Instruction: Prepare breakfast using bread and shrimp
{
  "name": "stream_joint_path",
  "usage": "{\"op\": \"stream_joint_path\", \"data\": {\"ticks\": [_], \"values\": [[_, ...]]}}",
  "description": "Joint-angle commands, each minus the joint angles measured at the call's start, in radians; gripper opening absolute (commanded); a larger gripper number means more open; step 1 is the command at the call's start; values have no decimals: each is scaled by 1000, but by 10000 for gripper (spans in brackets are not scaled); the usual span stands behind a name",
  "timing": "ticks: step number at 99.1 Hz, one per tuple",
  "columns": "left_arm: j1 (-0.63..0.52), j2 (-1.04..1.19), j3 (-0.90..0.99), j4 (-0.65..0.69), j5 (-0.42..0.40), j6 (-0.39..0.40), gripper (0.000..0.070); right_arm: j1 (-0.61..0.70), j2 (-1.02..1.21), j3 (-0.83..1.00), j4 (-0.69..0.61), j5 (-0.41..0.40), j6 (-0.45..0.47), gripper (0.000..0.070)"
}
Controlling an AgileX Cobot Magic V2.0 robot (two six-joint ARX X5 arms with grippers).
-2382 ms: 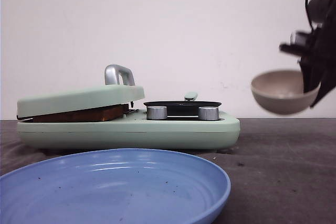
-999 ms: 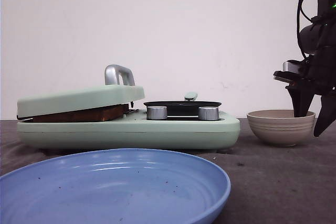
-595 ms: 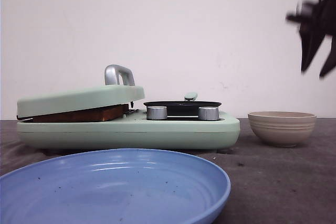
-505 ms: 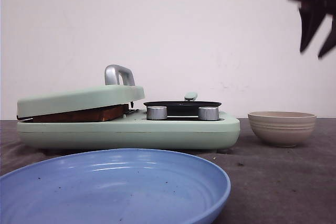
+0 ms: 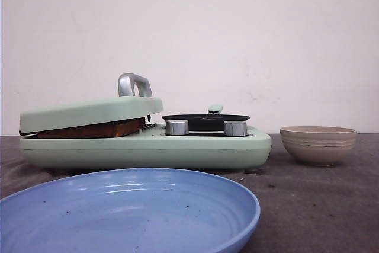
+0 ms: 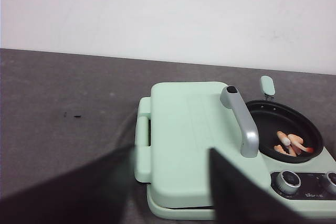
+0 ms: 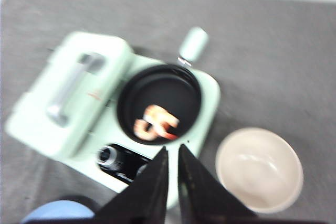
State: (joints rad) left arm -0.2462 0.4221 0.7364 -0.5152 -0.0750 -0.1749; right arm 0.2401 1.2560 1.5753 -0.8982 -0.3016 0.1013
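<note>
The bread (image 5: 95,129) lies in the mint-green breakfast maker (image 5: 148,146); only its brown edge shows under the tilted lid (image 5: 89,112). Pink shrimp (image 6: 292,143) lie in the maker's black pan (image 5: 206,119) and also show in the right wrist view (image 7: 155,122). My left gripper (image 6: 170,182) is open and empty, hovering over the lid (image 6: 189,140) beside its grey handle (image 6: 242,128). My right gripper (image 7: 172,153) is shut and empty, high above the pan's edge and the knobs (image 7: 107,155). Neither gripper shows in the front view.
An empty beige bowl (image 5: 318,144) stands on the dark table to the right of the maker; it also shows in the right wrist view (image 7: 259,169). A large blue plate (image 5: 130,211) lies at the front. Two silver knobs (image 5: 176,127) face forward.
My right gripper set the beige bowl down right of the maker, let go of it, and rose up out of the front view. The rest has not moved.
</note>
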Motion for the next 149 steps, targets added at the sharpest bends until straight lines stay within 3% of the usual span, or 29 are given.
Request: {"op": "stream_joint_path", "data": {"ticks": [1,21,42,66,80,104,128,149], "values": [[-1,2,3,13,5,-14,0,44,-18,4,21,22,-5,0],[-2,-1,3,14,12,-25,0,185,-141,-138,193,79,-13,0],[-3,-58,-13,14,27,-25,0,324,-341,-495,451,172,-57,0],[-3,-226,-114,8,25,-82,0,386,-566,-882,626,192,-58,0],[-2,-325,-202,-17,18,-125,0,387,-656,-1018,654,227,0,0],[-2,-414,-255,-28,-44,-159,0,387,-724,-1131,670,220,0,0],[-3,-414,-255,-38,-71,-210,0,387,-729,-1145,665,231,51,0],[-3,-414,-255,-39,-71,-209,0,387,-729,-1145,669,231,48,0]]}}
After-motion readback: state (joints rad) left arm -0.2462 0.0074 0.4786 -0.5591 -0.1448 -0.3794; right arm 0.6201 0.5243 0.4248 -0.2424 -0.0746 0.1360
